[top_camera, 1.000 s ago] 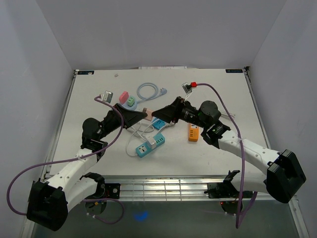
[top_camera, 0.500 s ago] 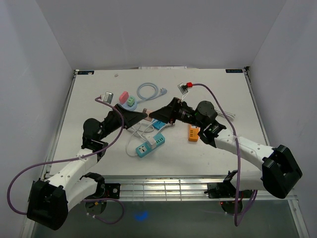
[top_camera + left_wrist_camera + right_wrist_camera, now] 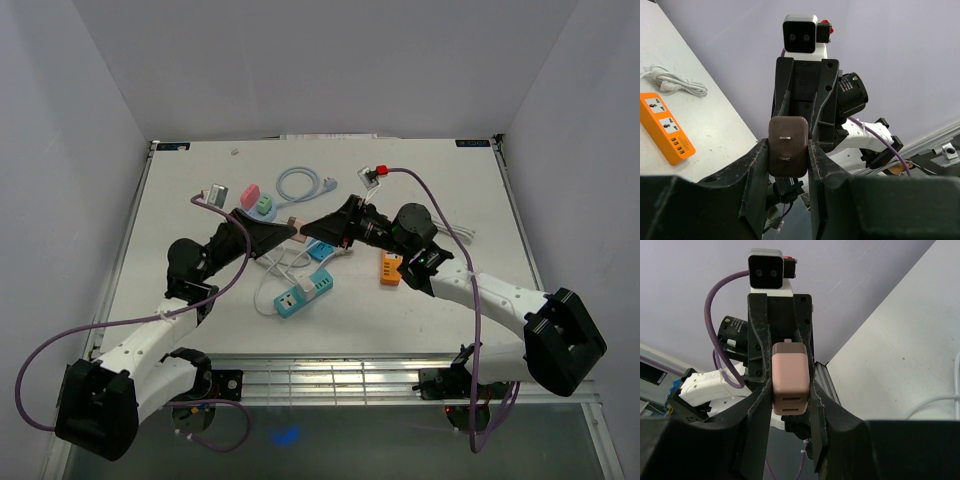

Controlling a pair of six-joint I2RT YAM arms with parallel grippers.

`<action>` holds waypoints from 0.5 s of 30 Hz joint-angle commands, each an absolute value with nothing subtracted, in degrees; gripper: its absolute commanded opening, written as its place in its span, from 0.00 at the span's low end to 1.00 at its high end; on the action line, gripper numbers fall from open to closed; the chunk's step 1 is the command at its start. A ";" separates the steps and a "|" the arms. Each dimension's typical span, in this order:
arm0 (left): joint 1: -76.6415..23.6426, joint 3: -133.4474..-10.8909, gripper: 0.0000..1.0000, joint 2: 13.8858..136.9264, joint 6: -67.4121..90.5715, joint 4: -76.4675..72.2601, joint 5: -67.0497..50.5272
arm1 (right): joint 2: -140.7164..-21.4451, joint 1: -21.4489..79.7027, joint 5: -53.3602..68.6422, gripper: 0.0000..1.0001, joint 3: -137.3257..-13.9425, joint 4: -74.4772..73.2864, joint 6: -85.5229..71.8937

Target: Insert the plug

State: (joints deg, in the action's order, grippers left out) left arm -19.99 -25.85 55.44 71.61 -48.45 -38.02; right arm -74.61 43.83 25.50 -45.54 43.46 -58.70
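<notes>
A pink plug block [image 3: 297,230] hangs in the air above the middle of the table, between both grippers. My left gripper [image 3: 289,233] is shut on it; the left wrist view shows its face with two metal prongs [image 3: 788,146] pinched between the fingers [image 3: 756,165]. My right gripper [image 3: 309,231] meets it from the right. In the right wrist view the plug's other end, with two slots [image 3: 791,377], sits between the right fingers [image 3: 818,402], which touch both its sides. The two grippers face each other tip to tip.
Under the grippers lie two blue power strips [image 3: 305,292] [image 3: 320,250] with white cords. An orange power strip [image 3: 391,267] lies to the right. A coiled pale cable [image 3: 298,183] and pink and green adapters [image 3: 256,199] sit farther back.
My right gripper has moved left up to the plug and its fingers have narrowed around it. The left arm has held still with the plug.
</notes>
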 commanded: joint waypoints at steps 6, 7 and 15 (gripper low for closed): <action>-20.04 -29.44 0.59 55.11 62.34 -34.82 -39.21 | -71.99 44.65 26.11 0.08 -46.23 44.30 -57.22; -20.04 -29.62 0.64 54.59 61.27 -30.98 -38.59 | -71.63 44.74 25.76 0.08 -46.14 43.86 -56.61; -19.42 -34.00 0.86 49.14 51.34 -11.72 -31.83 | -69.08 44.56 21.46 0.08 -48.94 29.40 -49.93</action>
State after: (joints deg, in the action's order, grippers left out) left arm -19.84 -30.57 51.40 57.78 -23.55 -36.10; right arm -71.50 44.07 23.62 -45.54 34.17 -53.74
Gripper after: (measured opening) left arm 0.855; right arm 0.372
